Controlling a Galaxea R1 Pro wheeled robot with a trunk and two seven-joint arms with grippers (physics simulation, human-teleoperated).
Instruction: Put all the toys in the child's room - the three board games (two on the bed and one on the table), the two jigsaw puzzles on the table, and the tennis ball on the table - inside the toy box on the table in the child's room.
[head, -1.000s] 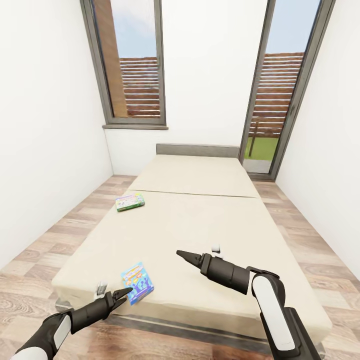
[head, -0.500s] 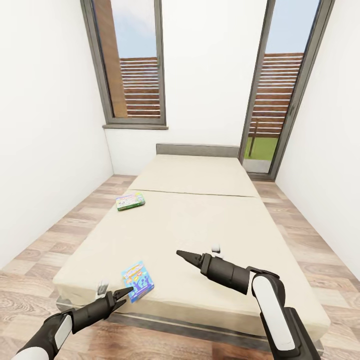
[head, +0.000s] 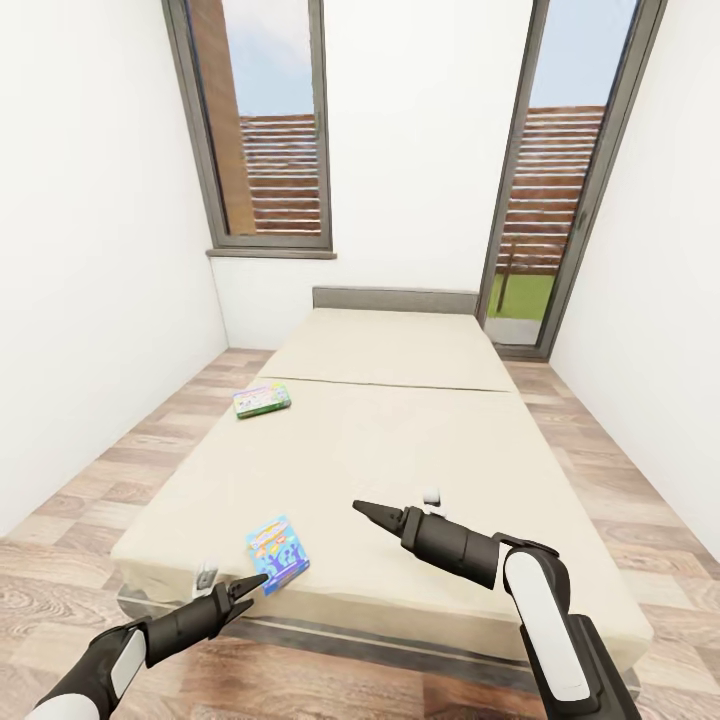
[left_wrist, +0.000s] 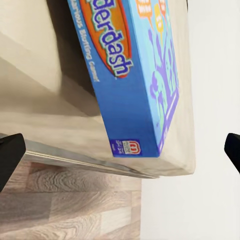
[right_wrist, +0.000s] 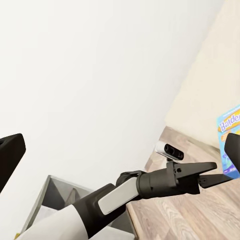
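We see two board games on the bed (head: 400, 440), both lying flat on the beige mattress. The blue game (head: 277, 553) is near the near left corner of the bed, just beside the near edge. In the left wrist view the same blue game (left_wrist: 132, 75) shows large, with lettering on an orange oval on its side, and one corner comes close to the mattress edge. In the right wrist view a small part of it (right_wrist: 229, 137) shows at the border of the picture. The green-pink game (head: 262, 400) lies farther away, close to the left edge of the bed, well apart from the blue one.

The left gripper (head: 250, 586) hovers just near the blue game, a little in front of the bed's near edge, and its tip points toward the box without touching it. Its two fingers stand wide apart in the left wrist view, at both sides of the picture, and nothing is between them. In the right wrist view the left gripper (right_wrist: 210, 172) shows from the side.

The right gripper (head: 368, 511) hangs above the near middle of the bed and holds nothing. In the right wrist view its dark fingers also stand wide apart.

Around the bed we see a wood floor (head: 120, 470), white walls, a window (head: 262, 120) and a glass door (head: 560, 180).
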